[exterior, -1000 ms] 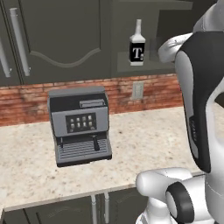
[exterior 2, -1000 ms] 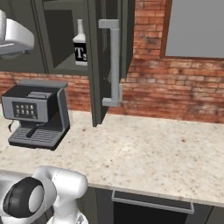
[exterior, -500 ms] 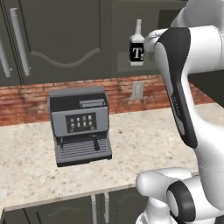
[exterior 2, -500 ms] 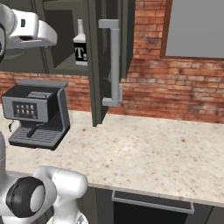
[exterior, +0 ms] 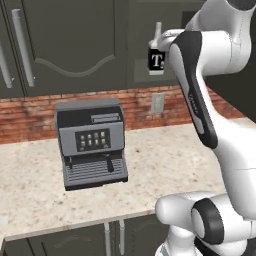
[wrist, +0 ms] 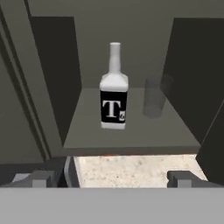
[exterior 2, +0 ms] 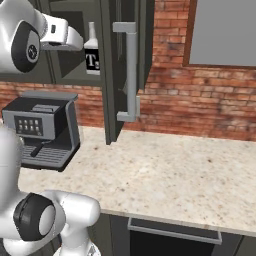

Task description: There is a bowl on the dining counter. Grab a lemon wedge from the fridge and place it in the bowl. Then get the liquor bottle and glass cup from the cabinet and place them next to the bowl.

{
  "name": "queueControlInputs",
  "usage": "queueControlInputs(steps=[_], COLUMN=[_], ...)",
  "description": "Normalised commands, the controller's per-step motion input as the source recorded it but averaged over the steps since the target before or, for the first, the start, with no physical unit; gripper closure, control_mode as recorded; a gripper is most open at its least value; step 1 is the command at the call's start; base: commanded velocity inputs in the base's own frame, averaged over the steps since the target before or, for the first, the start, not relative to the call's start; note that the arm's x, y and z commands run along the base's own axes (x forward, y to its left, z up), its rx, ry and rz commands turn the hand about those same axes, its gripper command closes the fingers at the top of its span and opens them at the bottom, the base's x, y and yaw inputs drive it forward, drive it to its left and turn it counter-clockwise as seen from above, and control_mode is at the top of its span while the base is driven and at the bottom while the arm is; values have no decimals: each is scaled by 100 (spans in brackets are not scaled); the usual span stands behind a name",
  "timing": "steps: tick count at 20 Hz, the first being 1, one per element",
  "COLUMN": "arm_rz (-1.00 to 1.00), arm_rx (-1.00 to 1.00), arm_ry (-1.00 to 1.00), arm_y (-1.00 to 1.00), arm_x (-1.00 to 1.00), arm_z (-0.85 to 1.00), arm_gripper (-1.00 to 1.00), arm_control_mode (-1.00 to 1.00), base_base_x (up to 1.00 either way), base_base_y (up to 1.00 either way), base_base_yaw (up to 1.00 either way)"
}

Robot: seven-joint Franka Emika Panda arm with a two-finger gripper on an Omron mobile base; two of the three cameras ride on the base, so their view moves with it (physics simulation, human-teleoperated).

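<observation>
Gripper (wrist: 111, 178) wide open, level with the open cabinet (wrist: 52, 87), bottle (wrist: 113, 95) upright mid-shelf and cup (wrist: 154, 97) just beside it toward the back: best to go straight in, jaws either side of the label, clear of the cup.

Both base views look forward and down from behind the arm, sharing the coffee machine (exterior: 92, 142) and liquor bottle (exterior 2: 92, 51); the hand view faces the cabinet shelf (wrist: 127, 133) closely.
</observation>
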Motion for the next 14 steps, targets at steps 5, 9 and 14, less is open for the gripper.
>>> queueControlInputs(steps=[5, 9, 14], arm_rz=[0, 0, 0], arm_rx=[1, 0, 0], arm_ry=[-3, -2, -1], arm_y=[-10, -4, -1], arm_x=[57, 60, 44], arm_z=[0, 1, 0], arm_gripper=[-100, -100, -100], arm_control_mode=[-100, -100, -100], base_base_x=[0, 0, 0], base_base_y=[0, 0, 0], base_base_yaw=[0, 0, 0])
